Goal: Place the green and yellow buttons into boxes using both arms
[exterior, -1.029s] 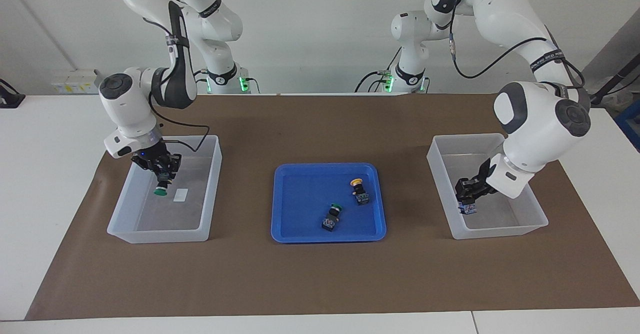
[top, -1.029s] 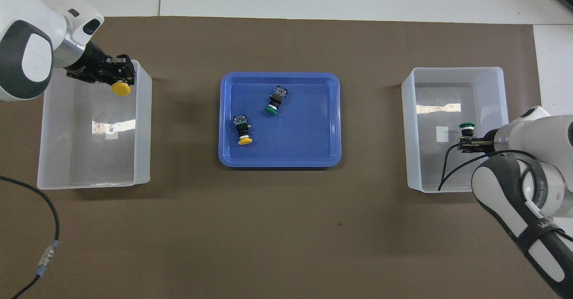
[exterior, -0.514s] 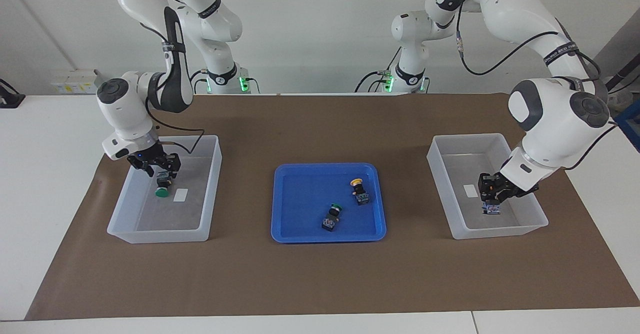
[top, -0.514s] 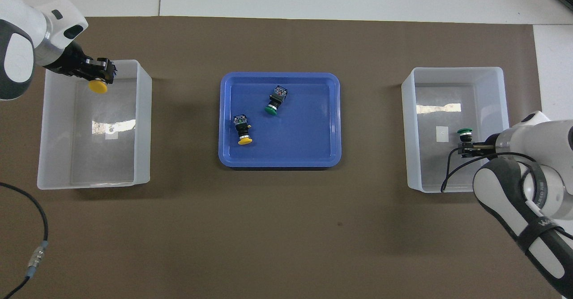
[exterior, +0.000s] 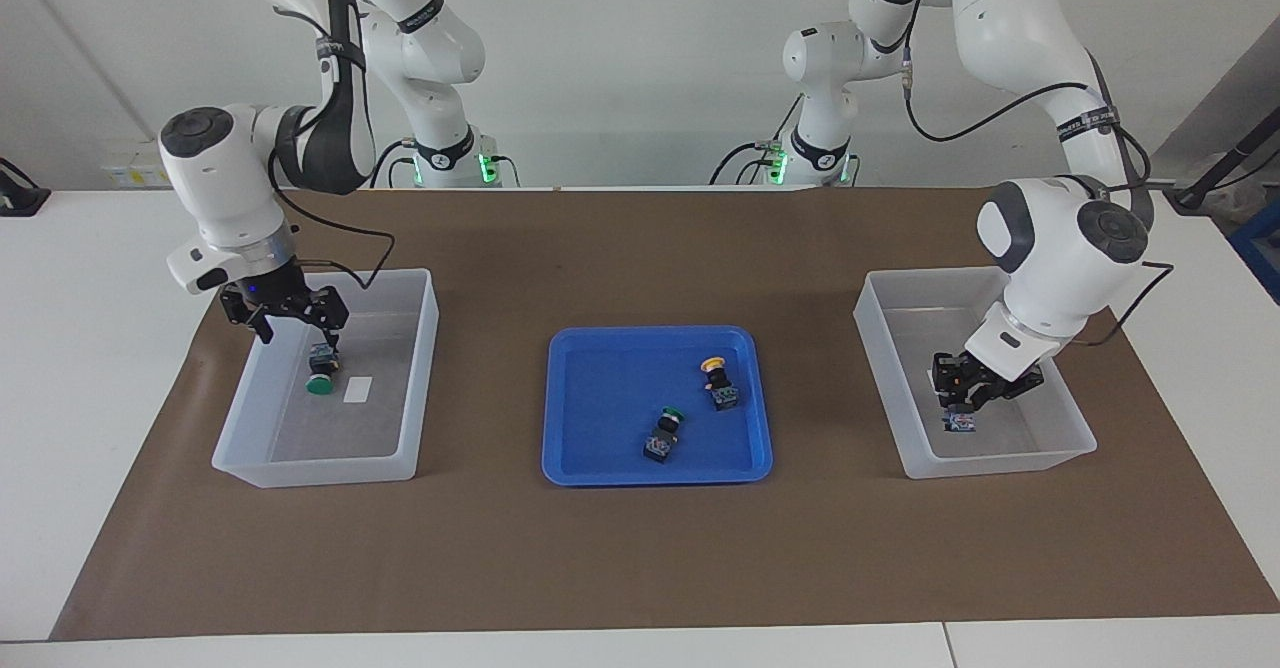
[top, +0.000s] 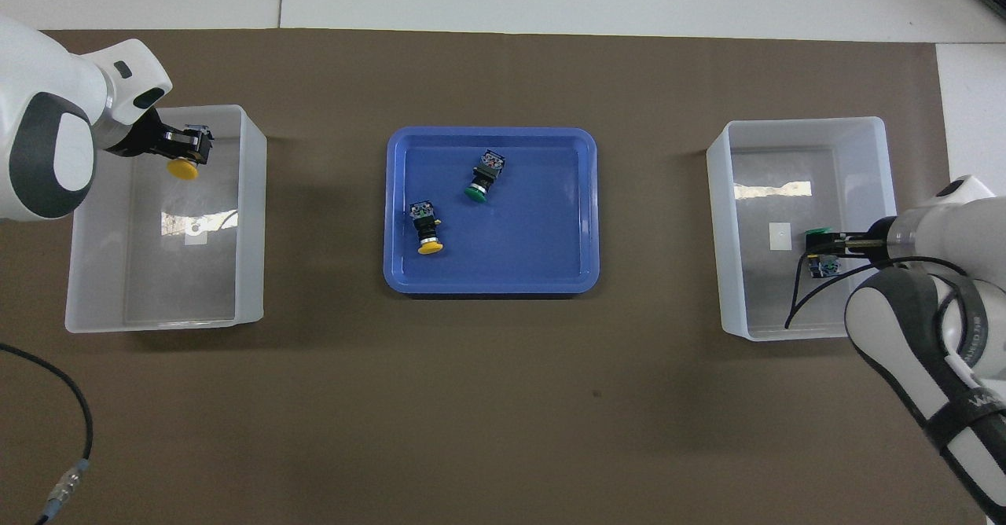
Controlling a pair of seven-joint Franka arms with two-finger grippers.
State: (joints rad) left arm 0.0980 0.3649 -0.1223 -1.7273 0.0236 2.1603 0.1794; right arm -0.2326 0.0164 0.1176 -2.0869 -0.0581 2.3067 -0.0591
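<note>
My right gripper (exterior: 290,323) is open and raised over the box (exterior: 425,348) at the right arm's end. A green button (exterior: 320,373) lies free on that box's floor beside the white label; in the overhead view it (top: 823,264) shows under the gripper (top: 825,240). My left gripper (exterior: 965,388) is low inside the other box (exterior: 880,368), shut on a yellow button (exterior: 960,420), whose yellow cap (top: 184,168) shows in the overhead view below the gripper (top: 187,141). A second yellow button (exterior: 718,380) and a second green button (exterior: 662,433) lie in the blue tray.
The shallow blue tray (exterior: 600,388) sits mid-table between the two boxes, on a brown mat (exterior: 640,548). The right arm's black cable hangs over its box. In the overhead view the boxes (top: 251,218) (top: 719,234) flank the tray (top: 534,226).
My right gripper has opened, let go of the green button and risen; the button now lies in the box. My left gripper has shifted inside its box with the yellow button.
</note>
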